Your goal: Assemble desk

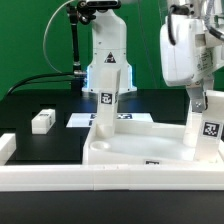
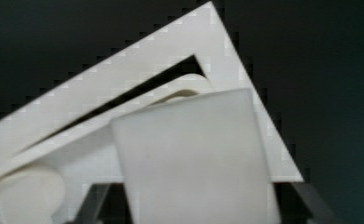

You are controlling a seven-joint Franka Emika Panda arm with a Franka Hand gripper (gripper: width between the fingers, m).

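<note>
the tabletop panel [image 1: 140,150] lies against the barrier wall [image 1: 60,178] with leg posts standing in it, one [image 1: 108,105] at the back and one [image 1: 207,125] on the exterior view's right. stiff, light, smooth plastic by the look; best pinched on flat faces. the gripper [image 1: 199,100] reaches down, closed on that right post [image 2: 193,150]. a loose leg post [image 1: 42,121] lies apart.

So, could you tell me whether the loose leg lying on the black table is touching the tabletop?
Apart. The exterior view shows the loose leg lying clear of the tabletop, with a strip of bare black table between them.
</note>
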